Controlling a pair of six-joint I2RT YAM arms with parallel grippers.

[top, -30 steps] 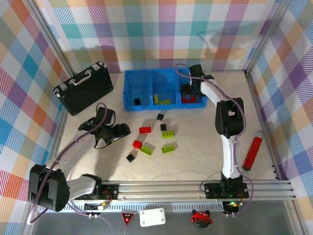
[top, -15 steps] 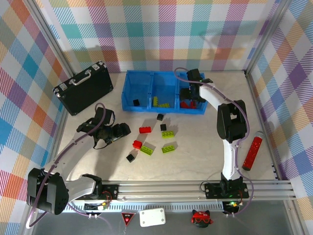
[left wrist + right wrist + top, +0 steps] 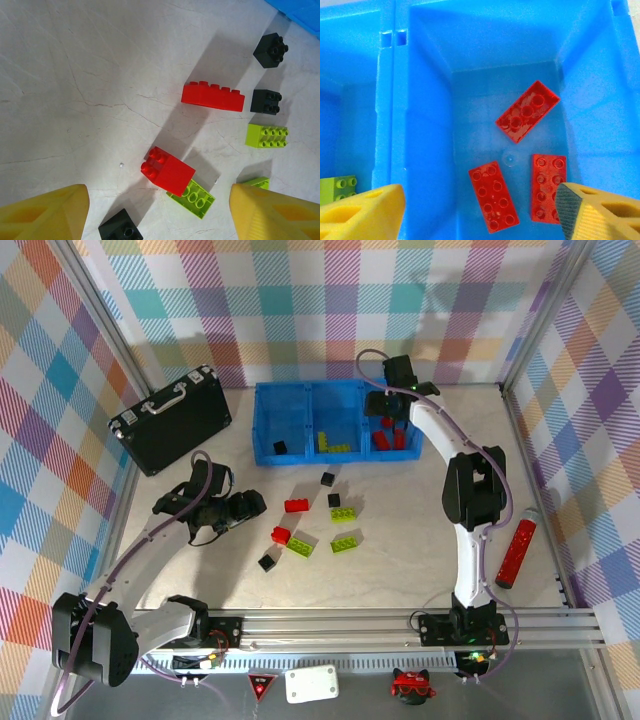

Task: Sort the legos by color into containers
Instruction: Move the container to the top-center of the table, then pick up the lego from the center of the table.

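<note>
Three red bricks (image 3: 493, 195), two studs-up and one upside down, lie on the floor of the right-hand compartment of the blue tray (image 3: 285, 412). The right wrist camera looks down on them, and its yellow fingers (image 3: 360, 210) stand wide apart with nothing between them. Seen from above, the right gripper (image 3: 385, 418) hangs over that compartment, jaws spread and empty. The middle compartment holds lime-green bricks (image 3: 333, 446), and the left one holds a single black cube (image 3: 281, 447).

Eight more legos lie loose on the pale table (image 3: 400, 540) in front of the tray. Two black pieces (image 3: 270, 49) sit nearest the tray, with a long red brick (image 3: 213, 96) beside them and a green brick (image 3: 267, 136) just below. A short red brick (image 3: 167, 171) lies just beside another green one (image 3: 192, 197); whether they touch is unclear. A third black piece (image 3: 120, 231) sits apart at the near edge of the group.

The left gripper (image 3: 250, 506) hovers at the left side of this cluster, its fingers (image 3: 45, 215) parted and gripping nothing. A black hard case (image 3: 172, 418) rests at the table's left rear, and a red cylinder (image 3: 518, 547) lies near the right edge.
</note>
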